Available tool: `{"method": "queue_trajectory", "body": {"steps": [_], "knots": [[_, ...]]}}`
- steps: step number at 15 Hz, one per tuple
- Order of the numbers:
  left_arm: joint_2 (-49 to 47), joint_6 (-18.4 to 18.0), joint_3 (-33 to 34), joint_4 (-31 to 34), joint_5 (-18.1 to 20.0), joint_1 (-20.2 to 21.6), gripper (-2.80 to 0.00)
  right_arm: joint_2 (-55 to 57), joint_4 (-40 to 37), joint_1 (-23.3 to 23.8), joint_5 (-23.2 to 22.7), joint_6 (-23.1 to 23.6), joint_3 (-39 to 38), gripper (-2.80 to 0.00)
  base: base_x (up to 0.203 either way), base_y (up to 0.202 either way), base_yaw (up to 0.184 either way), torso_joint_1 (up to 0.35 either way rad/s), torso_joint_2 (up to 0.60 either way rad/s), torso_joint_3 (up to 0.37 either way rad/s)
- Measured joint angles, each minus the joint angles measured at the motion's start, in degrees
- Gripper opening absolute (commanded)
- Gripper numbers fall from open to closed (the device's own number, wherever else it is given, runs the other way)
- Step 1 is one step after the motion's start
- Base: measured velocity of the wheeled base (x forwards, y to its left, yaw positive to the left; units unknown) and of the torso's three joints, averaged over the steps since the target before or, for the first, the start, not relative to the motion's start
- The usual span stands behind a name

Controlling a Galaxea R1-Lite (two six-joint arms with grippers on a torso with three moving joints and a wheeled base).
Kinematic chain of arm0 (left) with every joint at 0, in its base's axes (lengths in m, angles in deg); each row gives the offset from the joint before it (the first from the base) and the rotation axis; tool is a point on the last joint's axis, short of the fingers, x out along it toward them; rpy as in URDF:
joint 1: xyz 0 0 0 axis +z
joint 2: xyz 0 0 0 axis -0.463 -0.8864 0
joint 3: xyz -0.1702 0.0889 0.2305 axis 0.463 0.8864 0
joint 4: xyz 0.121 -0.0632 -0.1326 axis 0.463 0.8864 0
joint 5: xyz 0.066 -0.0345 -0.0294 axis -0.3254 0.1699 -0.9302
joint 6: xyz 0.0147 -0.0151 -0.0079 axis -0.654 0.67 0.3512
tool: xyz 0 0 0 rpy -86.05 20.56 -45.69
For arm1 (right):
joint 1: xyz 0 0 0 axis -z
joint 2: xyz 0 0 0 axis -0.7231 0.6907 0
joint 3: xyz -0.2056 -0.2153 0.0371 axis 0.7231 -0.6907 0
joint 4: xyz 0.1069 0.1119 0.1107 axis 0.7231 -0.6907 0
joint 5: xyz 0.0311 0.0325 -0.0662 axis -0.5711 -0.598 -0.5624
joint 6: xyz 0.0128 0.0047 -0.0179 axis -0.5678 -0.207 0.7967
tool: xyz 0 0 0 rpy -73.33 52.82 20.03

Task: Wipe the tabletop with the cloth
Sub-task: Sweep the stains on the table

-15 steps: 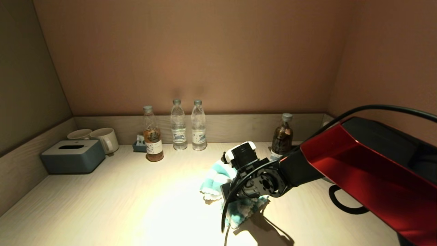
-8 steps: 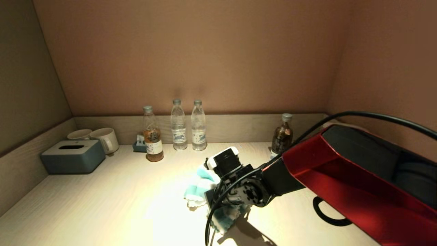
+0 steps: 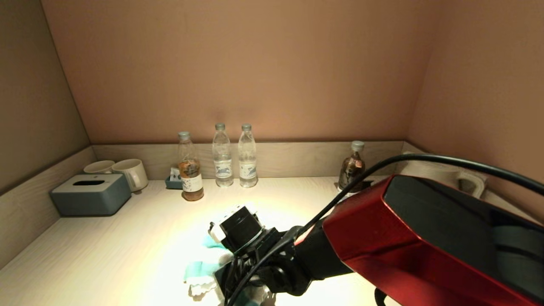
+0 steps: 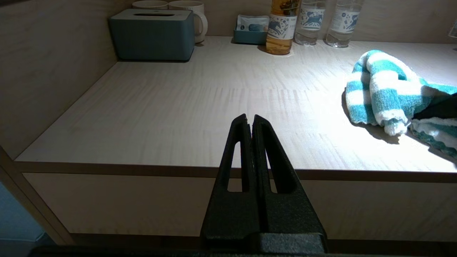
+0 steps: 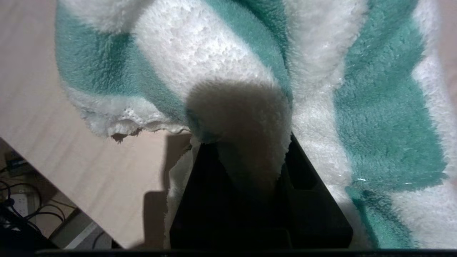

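Right claw (image 5: pixel 250 167), closed on a fold of the cloth (image 5: pixel 228 71) and pressing it onto the table (image 4: pixel 178 107) near the front edge, in the bright patch (the wrist camera shows terry pile bunched between the two black fingers). The teal-and-white cloth (image 4: pixel 385 89) lies crumpled, part of it trailing beside the claw. Left claw (image 4: pixel 250 121), fingers pressed together and empty, parked off the table's front edge, well apart from the cloth. Along the back rim stand bottles (image 3: pixel 222 155), two mugs (image 3: pixel 131 173) and a tissue box (image 3: pixel 90 194).

Step in hand, as judged: a wiping stroke across the table. The next move calls for steady downward pressure and a turn short of the front edge, keeping the grip firm.
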Motion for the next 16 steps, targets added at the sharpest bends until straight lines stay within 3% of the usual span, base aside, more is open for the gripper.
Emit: {"method": "queue_trajectory", "body": {"steps": [6,11,13,16], "knots": [[0.0,-0.02,0.0,0.0,0.0,0.02,-2.8,-4.07,0.88,-1.6,0.4,-0.04,-7.52,-2.8,0.0,0.0,0.0,0.0,0.0,0.0],[0.0,0.0,0.0,0.0,0.0,0.02,-2.8,-7.55,5.23,9.69,0.77,0.02,-17.65,-2.8,0.0,0.0,0.0,0.0,0.0,0.0],[0.0,0.0,0.0,0.0,0.0,0.02,-2.8,-8.3,6.77,12.24,0.9,0.07,-19.43,-2.8,0.0,0.0,0.0,0.0,0.0,0.0],[0.0,-0.02,0.0,0.0,0.0,0.02,-2.8,-8.68,8.52,20.15,0.79,0.3,-20.46,-2.8,0.0,0.0,0.0,0.0,0.0,0.0]]}}
